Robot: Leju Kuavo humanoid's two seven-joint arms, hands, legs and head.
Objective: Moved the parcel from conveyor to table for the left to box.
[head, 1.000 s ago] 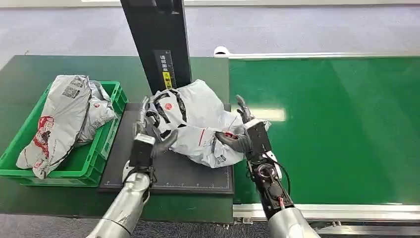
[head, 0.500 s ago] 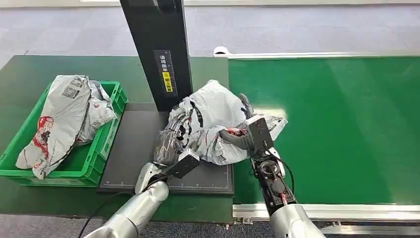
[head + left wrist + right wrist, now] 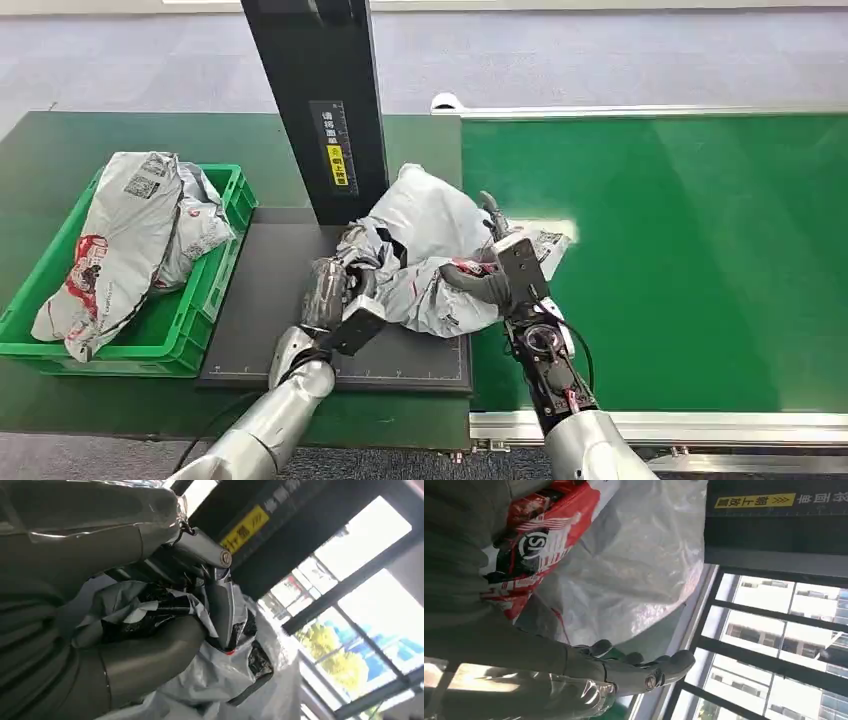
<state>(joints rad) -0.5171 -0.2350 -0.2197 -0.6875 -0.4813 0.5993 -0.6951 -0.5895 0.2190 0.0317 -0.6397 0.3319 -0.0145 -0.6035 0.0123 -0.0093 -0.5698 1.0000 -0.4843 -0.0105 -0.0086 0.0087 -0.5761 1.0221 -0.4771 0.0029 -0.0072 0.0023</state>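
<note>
Up close, parcel [image 3: 235, 675] crumpled in left robot hand [image 3: 150, 615]; overhead, windowless

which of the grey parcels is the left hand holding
The crumpled parcel on the black mat below the post; the left hand grips it. The others lie in the green crate.

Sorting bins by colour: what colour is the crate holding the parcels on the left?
Green crate, clearest in the head view.

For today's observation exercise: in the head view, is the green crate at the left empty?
No. The green crate already holds grey parcels piled inside it.
</note>
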